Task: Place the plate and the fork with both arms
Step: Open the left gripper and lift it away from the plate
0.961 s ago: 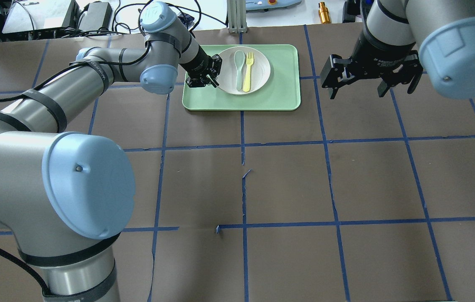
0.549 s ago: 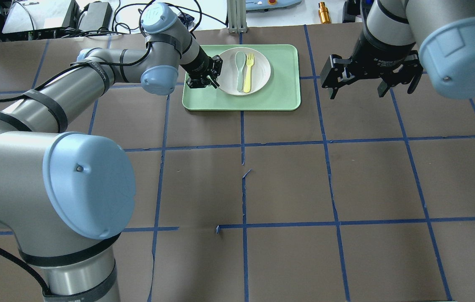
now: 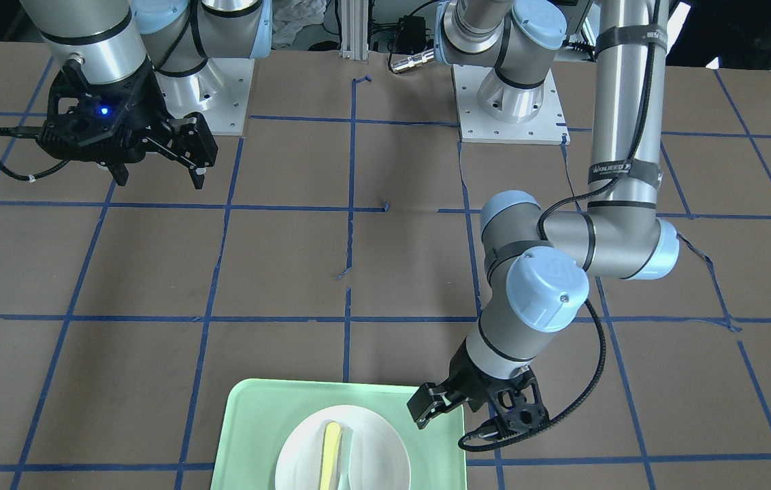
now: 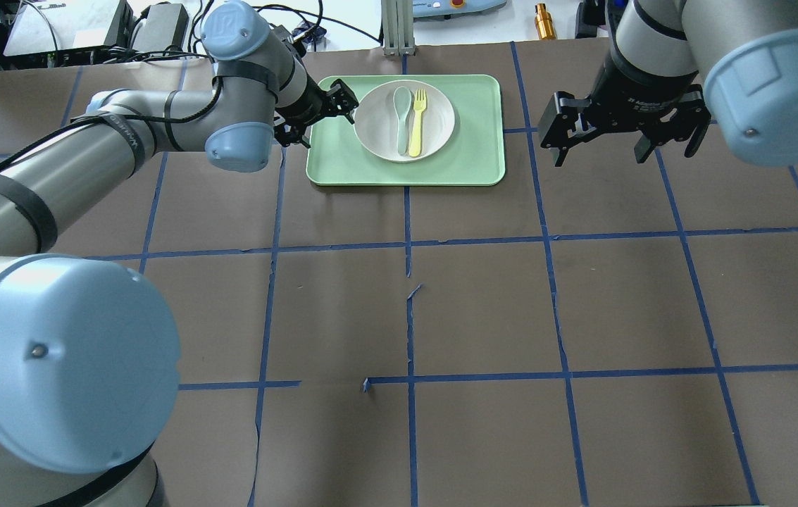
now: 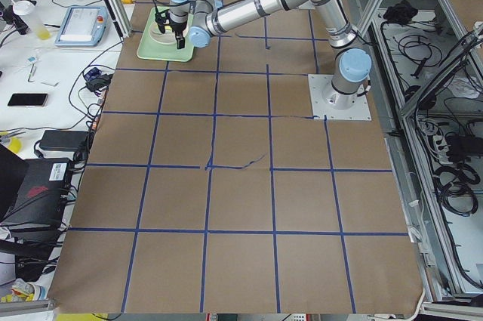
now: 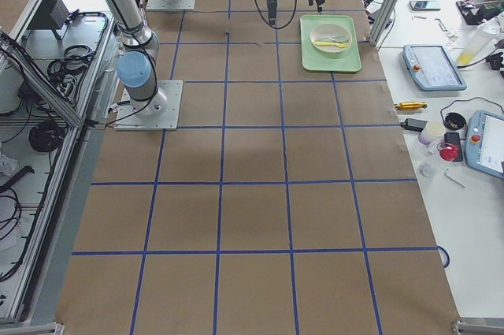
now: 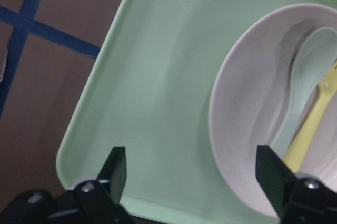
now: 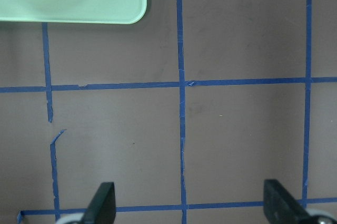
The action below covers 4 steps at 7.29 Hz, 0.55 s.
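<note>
The white plate [image 4: 442,118] lies on the pale green tray [image 4: 476,158] at the table's far middle. The yellow fork [image 4: 416,125] and a grey-green spoon [image 4: 401,116] lie side by side in it. My left gripper [image 4: 320,113] is open over the tray's left edge, just left of the plate's rim and holding nothing. In the left wrist view its fingertips [image 7: 114,167] straddle the tray [image 7: 158,76] and the plate's near rim [image 7: 231,113]. My right gripper [image 4: 599,149] hangs open and empty above the table, right of the tray.
The brown table carries a blue tape grid [image 4: 409,243]. Cables and boxes [image 4: 89,28], a metal post [image 4: 395,28] and a gold cylinder [image 4: 545,21] sit beyond the far edge. The robot's bases [image 3: 511,102] stand at the near side.
My left arm has swung left; its gripper has turned and pulled back from the plate's left rim toward the tray's left edge. The plate, fork and right arm have stayed put.
</note>
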Each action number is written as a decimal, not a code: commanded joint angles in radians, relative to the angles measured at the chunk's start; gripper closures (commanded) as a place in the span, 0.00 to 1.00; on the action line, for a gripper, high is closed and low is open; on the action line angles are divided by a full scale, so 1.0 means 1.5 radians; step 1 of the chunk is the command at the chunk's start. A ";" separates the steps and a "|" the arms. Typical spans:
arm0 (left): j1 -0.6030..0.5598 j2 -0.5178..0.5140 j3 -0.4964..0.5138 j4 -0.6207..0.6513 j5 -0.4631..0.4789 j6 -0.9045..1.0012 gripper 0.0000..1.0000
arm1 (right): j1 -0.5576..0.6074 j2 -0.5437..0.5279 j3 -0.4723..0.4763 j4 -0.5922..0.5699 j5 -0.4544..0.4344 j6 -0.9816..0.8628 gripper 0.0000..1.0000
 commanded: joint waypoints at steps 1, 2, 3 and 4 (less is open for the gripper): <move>0.038 0.118 -0.052 -0.139 0.025 0.139 0.00 | 0.000 0.000 0.000 0.000 0.000 0.000 0.00; 0.045 0.173 -0.045 -0.232 0.077 0.154 0.00 | 0.000 0.000 0.000 0.000 0.000 0.001 0.00; 0.040 0.218 -0.038 -0.300 0.121 0.156 0.00 | 0.000 0.000 0.000 0.001 0.000 0.000 0.00; 0.039 0.255 -0.028 -0.362 0.123 0.160 0.00 | 0.000 0.000 0.000 0.001 0.000 0.001 0.00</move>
